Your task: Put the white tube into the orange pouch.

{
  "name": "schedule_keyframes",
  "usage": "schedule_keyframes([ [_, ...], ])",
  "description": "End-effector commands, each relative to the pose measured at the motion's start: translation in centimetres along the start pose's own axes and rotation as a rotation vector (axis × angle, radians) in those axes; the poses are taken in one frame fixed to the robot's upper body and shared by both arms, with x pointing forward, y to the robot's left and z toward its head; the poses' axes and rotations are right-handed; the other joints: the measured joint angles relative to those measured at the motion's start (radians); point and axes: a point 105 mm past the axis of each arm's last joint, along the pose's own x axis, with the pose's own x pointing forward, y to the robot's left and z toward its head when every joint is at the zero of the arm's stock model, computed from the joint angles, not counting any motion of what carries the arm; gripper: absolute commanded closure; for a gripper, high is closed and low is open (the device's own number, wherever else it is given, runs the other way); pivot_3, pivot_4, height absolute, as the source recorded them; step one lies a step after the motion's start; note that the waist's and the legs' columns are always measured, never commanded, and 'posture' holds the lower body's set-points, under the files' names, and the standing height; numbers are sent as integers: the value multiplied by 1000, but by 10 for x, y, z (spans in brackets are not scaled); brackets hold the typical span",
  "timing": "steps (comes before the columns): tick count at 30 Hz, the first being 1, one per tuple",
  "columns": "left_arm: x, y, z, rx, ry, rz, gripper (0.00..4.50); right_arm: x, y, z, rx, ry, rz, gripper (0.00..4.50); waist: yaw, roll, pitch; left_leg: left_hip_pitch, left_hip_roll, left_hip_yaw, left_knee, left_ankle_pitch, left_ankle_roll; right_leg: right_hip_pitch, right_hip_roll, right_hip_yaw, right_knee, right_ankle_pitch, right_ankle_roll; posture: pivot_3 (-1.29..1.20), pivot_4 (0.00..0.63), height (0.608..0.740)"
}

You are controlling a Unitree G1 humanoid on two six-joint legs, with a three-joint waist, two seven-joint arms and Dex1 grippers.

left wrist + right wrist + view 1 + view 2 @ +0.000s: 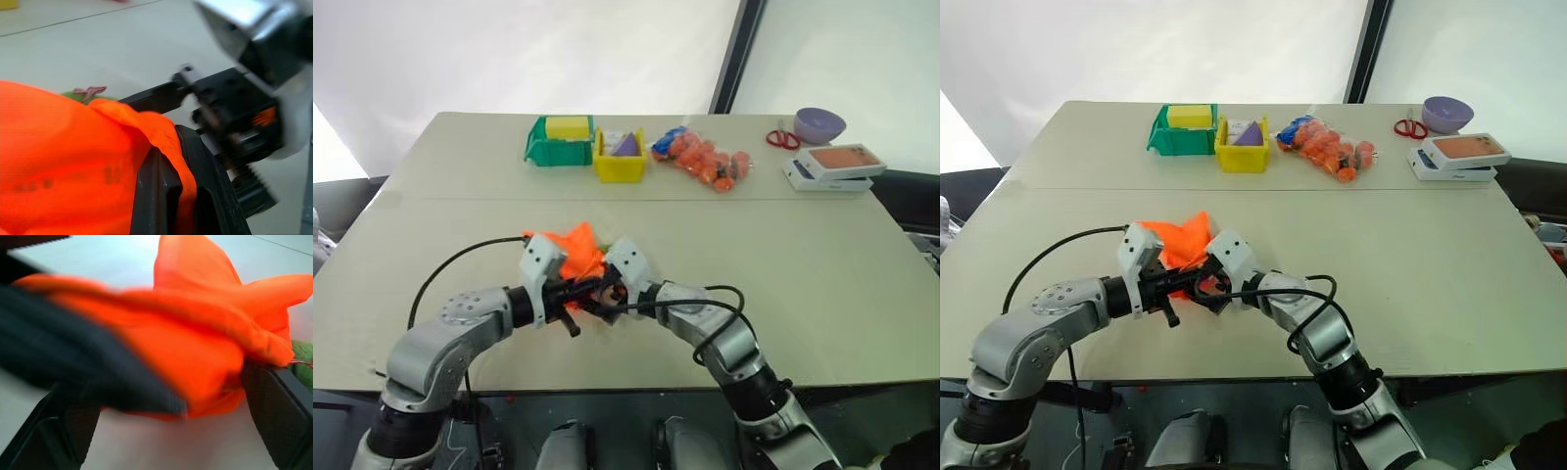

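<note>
Two tools meet at the orange pouch [579,251], held just above the near part of the surface [822,274]. Left tool [168,196] is clamped shut on the pouch's rim, a fold of orange fabric pinched between its black fingers; prob. to keep the mouth up and steady. Right tool [171,406] stands wide, one finger either side of the pouch's bunched edge, fabric between them but no firm grip that I can make out; likely spreading or re-taking the opening. A bit of green, prob. a separate item with a reddish string, peeks just behind the pouch.

White tube: can't find it. It may be inside the pouch or hidden by fabric and fingers; can't tell which.

Well beyond the pouch, along the far edge: green bin [558,142], yellow bin [619,157], clear bag of orange pieces [705,159], red scissors [782,137], purple bowl [819,124], flat white-and-orange box [837,164]. All untouched, well apart from the pouch.
</note>
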Motion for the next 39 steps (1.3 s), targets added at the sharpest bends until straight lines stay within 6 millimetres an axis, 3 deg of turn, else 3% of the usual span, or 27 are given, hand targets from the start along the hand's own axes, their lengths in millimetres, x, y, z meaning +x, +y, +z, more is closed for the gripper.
schedule_keyframes([
  [1,-20,20,-5,5,7,75,4500,-27,10,22,-38,-88,107,74,0,0,0,0,0,0,0,0,0,-1,0,0,0,0,0,0,150,740],
  [5,-41,40,-18,10,54,143,4500,-50,5,19,-40,-78,133,74,1,1,0,0,0,0,0,-1,0,-3,0,0,-1,0,0,0,150,740],
  [8,-54,48,-28,7,83,173,4500,-56,-9,19,-30,-77,89,74,1,1,1,0,0,0,-1,-1,-2,-4,-1,0,-2,0,-1,0,150,740],
  [13,-72,55,-46,22,145,192,4500,-49,-48,14,-15,-57,-92,74,-1,4,2,0,0,0,-2,-2,-3,-6,-2,0,-3,0,-1,0,150,740],
  [18,-73,55,-41,0,90,176,4500,-28,-70,6,39,-35,-215,74,-2,4,3,-2,0,1,-4,-2,-4,-9,-3,0,-3,1,-2,0,150,740],
  [21,-73,53,-39,-8,75,158,3631,-18,-80,0,59,-15,-272,0,-4,4,2,-2,0,1,-7,-1,-4,-10,-4,0,-3,1,-2,0,150,740],
  [27,-72,52,-34,26,52,168,537,0,-87,-9,95,22,-306,0,-6,3,2,-1,-1,2,-13,2,-5,-12,-4,0,-3,1,-2,0,150,740],
  [28,-73,52,-31,24,41,163,537,2,-87,-11,99,26,-307,0,-6,3,2,-1,-1,2,-13,2,-5,-12,-4,0,-3,1,-2,0,150,740],
  [31,-77,50,-24,5,7,148,482,2,-87,-16,81,40,-305,846,-7,3,2,-1,-1,2,-14,3,-6,-12,-4,0,-2,1,-2,0,150,740],
  [37,-85,50,-5,-38,-69,136,482,-15,-85,-22,58,49,-281,3895,-3,3,2,-1,-1,2,-14,3,-5,-11,-4,-1,-2,1,-2,0,150,740],
  [38,-85,51,-2,-42,-79,138,482,-18,-86,-22,56,48,-280,4332,0,3,2,-1,-1,2,-13,3,-5,-11,-4,-1,-2,1,-2,0,150,740],
  [39,-86,53,2,-43,-94,142,482,-26,-88,-23,54,47,-290,4427,1,3,2,-1,-1,2,-13,3,-5,-11,-4,-1,-2,1,-2,0,150,740],
])
